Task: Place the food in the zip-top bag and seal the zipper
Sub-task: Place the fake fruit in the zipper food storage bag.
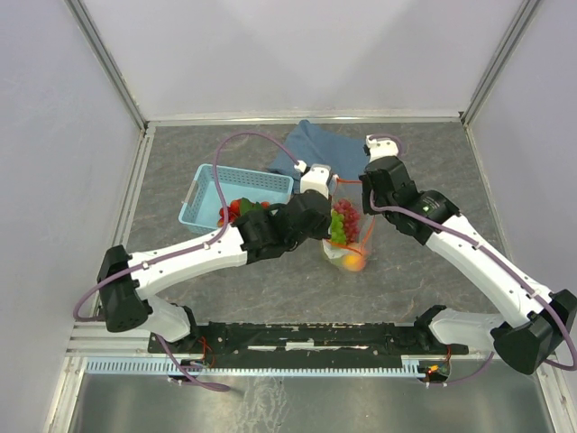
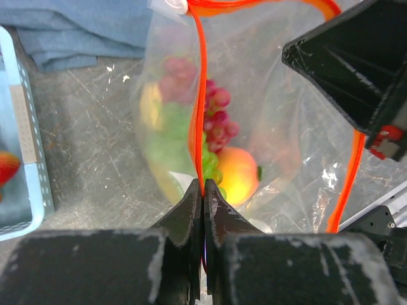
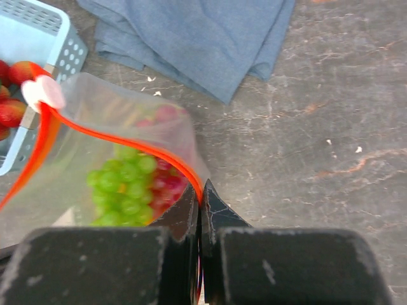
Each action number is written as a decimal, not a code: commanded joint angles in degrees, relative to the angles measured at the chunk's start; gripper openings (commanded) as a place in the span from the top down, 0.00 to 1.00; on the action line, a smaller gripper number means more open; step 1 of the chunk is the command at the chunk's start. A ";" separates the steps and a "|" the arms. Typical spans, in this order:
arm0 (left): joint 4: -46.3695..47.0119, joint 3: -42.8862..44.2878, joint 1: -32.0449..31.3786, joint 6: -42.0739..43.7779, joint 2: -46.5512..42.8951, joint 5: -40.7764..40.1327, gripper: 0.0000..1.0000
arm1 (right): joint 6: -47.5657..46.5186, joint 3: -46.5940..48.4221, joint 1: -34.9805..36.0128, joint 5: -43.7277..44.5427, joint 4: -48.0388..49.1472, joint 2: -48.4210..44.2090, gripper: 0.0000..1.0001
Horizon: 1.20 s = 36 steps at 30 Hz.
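1 zip-top bag [image 1: 349,236] at table centre, just R of the basket, held up between both arms, mouth gaping, not sealed. 1 zipper [image 2: 198,95], red-orange strip, seen as 2 runs spread apart in left wrist view; 1 white slider [image 3: 43,93] sits at the far end of the strip. Left gripper [image 2: 203,192]: jaws pinched tight on the strip, no gap betw fingers. Right gripper [image 3: 200,194]: same, clamped on the strip at the other side of the mouth. Food inside bag: 1 bunch dark red grapes [image 2: 216,117], 1 bunch green grapes [image 3: 122,185], 1 peach [image 2: 238,175] clearly seen low in the bag; a yellow piece [image 2: 150,105] behind the plastic looks like the banana, too blurry to be sure. 2nd peach can't be made out. Still outside: strawberries [image 3: 11,108] in the 1 light blue basket [image 1: 236,183], at least 5, exact no. unclear, w/ a green leafy bit [image 1: 245,206] beside them. 1 folded blue cloth [image 1: 315,144] behind the bag, near the basket's far corner. In the way: right arm's black body fills the upper R of left wrist view, close over the bag; crinkly plastic blurs the contents.
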 commanded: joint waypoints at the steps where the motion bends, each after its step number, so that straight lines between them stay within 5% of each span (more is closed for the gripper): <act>1: -1.90 5.39 1.04 5.95 -2.83 -0.81 0.97 | -3.77 4.75 -0.15 5.39 -1.99 -0.09 0.98; 6: -1.71 3.57 4.93 5.25 -1.73 2.23 0.97 | -4.87 5.02 -0.12 4.81 -3.40 1.28 0.95; 10: -1.56 2.88 6.03 5.25 -1.28 3.84 0.97 | -5.05 5.28 -0.12 1.94 -4.57 2.77 0.80; 19: -1.62 4.60 6.36 6.87 -0.93 4.22 0.97 | -4.89 8.32 -0.12 -2.32 -7.05 2.66 0.75; 22: -1.74 5.06 6.53 7.32 -0.80 3.97 0.97 | -4.95 8.59 -0.10 -2.42 -7.54 2.15 0.79; 26: -2.67 6.22 7.62 7.94 -0.42 4.37 0.97 | -5.44 9.18 -0.05 -0.10 -8.55 2.47 0.98; 36: -3.76 7.11 8.96 8.41 -0.56 6.31 0.85 | -5.72 10.04 -0.12 1.00 -7.28 1.86 0.99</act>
